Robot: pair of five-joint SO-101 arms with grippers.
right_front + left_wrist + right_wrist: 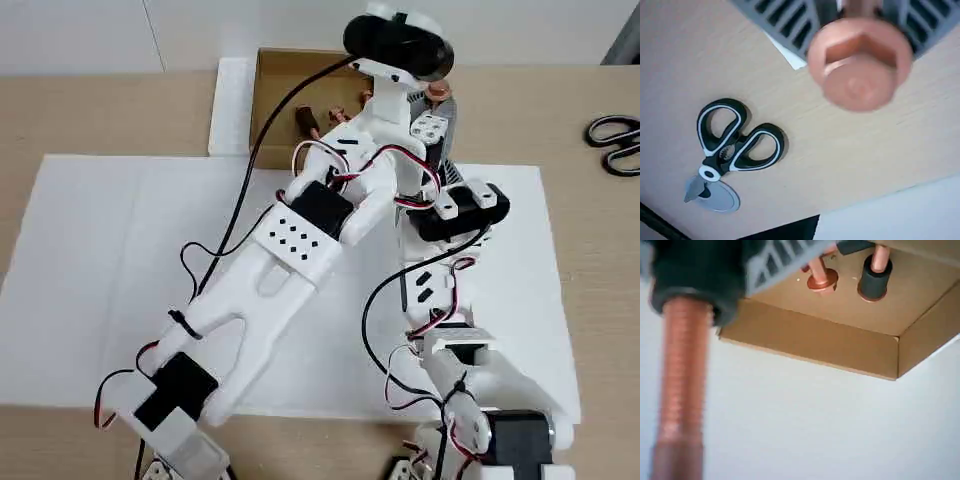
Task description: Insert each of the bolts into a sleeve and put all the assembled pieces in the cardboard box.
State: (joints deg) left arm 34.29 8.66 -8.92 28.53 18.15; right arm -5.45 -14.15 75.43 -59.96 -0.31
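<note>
A copper bolt (437, 91) is held above the table just right of the cardboard box (275, 90). In the left wrist view its hex head (860, 65) faces the camera between grey ribbed jaws, so my left gripper (860, 12) looks shut on the bolt near the head. In the right wrist view the threaded shaft (680, 390) comes out of a black sleeve (690, 280), and my right gripper (705, 265) is shut on that sleeve. Three assembled pieces (872, 277) lie inside the box (810, 347).
Black-handled scissors (735, 145) lie on the wooden table at the far right (615, 140). A white mat (120, 260) covers the middle of the table under both arms. The two arms cross closely near the box's right side.
</note>
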